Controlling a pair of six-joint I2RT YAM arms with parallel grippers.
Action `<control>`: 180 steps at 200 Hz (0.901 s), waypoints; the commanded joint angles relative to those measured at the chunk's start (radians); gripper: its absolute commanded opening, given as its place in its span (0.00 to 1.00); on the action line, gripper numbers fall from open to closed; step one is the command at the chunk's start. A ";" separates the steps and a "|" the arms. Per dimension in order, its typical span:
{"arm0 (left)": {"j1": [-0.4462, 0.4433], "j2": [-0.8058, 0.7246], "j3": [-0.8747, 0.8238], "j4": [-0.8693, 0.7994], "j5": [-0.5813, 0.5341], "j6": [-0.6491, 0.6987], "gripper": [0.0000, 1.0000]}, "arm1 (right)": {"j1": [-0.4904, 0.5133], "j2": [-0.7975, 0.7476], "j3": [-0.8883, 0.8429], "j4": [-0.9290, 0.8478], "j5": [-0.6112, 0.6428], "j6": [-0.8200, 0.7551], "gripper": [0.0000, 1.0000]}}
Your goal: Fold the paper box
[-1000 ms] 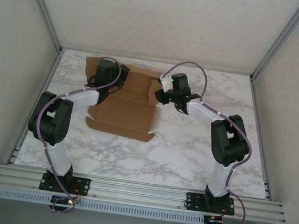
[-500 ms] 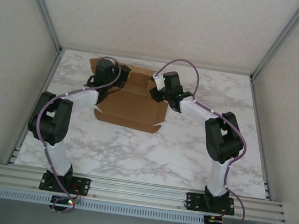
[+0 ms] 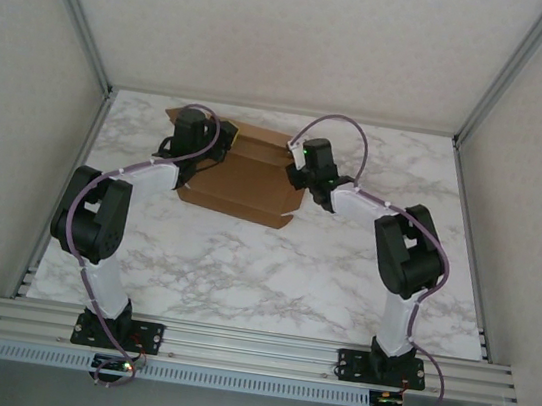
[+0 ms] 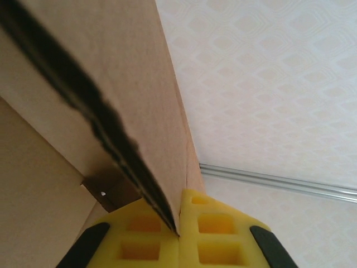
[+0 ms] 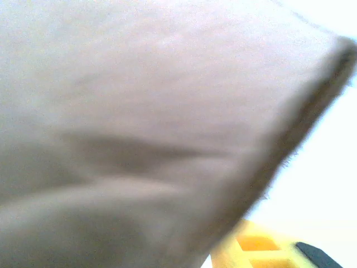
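The paper box (image 3: 243, 187) is a brown cardboard sheet, partly folded, standing at the back middle of the marble table. Its back panel is raised off the table. My left gripper (image 3: 208, 146) is at the box's left back side. In the left wrist view its yellow pads (image 4: 215, 234) are pressed together on a cardboard edge of the box (image 4: 128, 84). My right gripper (image 3: 298, 175) is at the box's right edge. In the right wrist view blurred cardboard (image 5: 139, 111) lies very close to the lens and hides all but one yellow finger (image 5: 262, 248).
The marble table (image 3: 342, 274) is bounded by white walls on three sides and aluminium posts at the back corners. A metal rail (image 3: 251, 347) with both arm bases runs along the near edge.
The box's near panel has slid along the table toward the back, so the box now looks shorter. The right gripper has moved slightly outward at the box's right edge. The left gripper kept its grip.
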 commanded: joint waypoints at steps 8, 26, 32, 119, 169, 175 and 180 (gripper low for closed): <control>-0.013 0.024 0.050 -0.141 -0.007 0.014 0.00 | -0.032 -0.067 -0.039 0.091 -0.040 0.015 0.35; -0.018 0.042 0.096 -0.184 -0.034 0.016 0.00 | -0.043 -0.080 -0.057 0.111 -0.071 0.023 0.37; -0.019 0.046 0.109 -0.194 -0.038 0.012 0.00 | -0.044 -0.082 -0.059 0.113 -0.072 0.023 0.38; -0.020 0.114 0.247 -0.311 -0.052 -0.028 0.00 | -0.065 -0.091 -0.156 0.248 -0.144 -0.061 0.61; -0.018 0.181 0.372 -0.409 -0.056 -0.055 0.00 | -0.110 -0.060 -0.138 0.240 -0.189 -0.096 0.62; -0.016 0.186 0.384 -0.416 -0.059 -0.058 0.00 | -0.112 -0.050 -0.127 0.235 -0.191 -0.097 0.63; -0.016 0.193 0.393 -0.426 -0.061 -0.059 0.00 | -0.113 -0.044 -0.118 0.237 -0.191 -0.095 0.63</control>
